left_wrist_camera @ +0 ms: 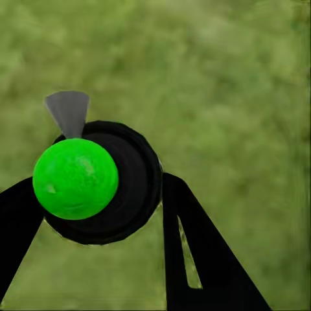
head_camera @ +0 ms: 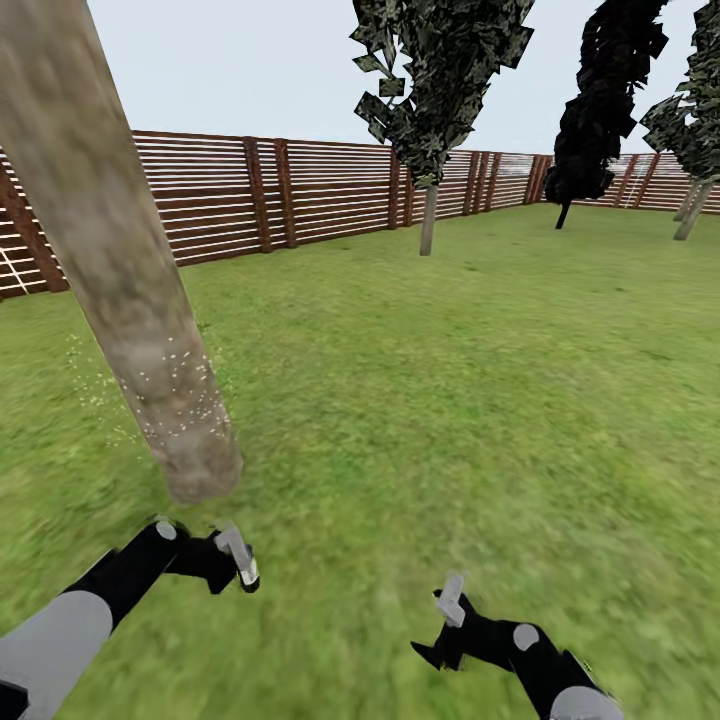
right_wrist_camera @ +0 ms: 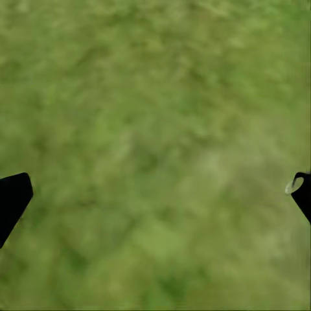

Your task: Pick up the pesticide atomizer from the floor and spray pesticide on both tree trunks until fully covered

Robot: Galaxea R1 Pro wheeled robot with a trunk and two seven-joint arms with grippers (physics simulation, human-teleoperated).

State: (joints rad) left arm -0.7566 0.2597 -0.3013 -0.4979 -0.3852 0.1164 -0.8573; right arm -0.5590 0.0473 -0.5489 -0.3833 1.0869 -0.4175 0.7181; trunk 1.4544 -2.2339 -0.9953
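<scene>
A thick mottled beige-grey tree trunk (head_camera: 130, 300) leans across the left of the head view, its crown above the frame. Fine white specks dot its lower part (head_camera: 175, 400) and the grass beside it. My left gripper (head_camera: 235, 565) hangs low just in front of the trunk's base. In the left wrist view it (left_wrist_camera: 97, 194) is shut on the pesticide atomizer (left_wrist_camera: 103, 188), seen end-on as a black round body with a bright green ball and a small grey nozzle. My right gripper (head_camera: 445, 625) hovers open over bare grass floor (right_wrist_camera: 155, 142), fingers (right_wrist_camera: 13, 197) wide apart.
A brown slatted fence (head_camera: 300, 190) rings the lawn at the back. Narrow dark-foliaged trees stand far off: one with a thin grey trunk (head_camera: 428, 215) at centre, another (head_camera: 600, 100) to the right, a third (head_camera: 695, 205) at the right edge. Open grass (head_camera: 480, 400) stretches ahead and right.
</scene>
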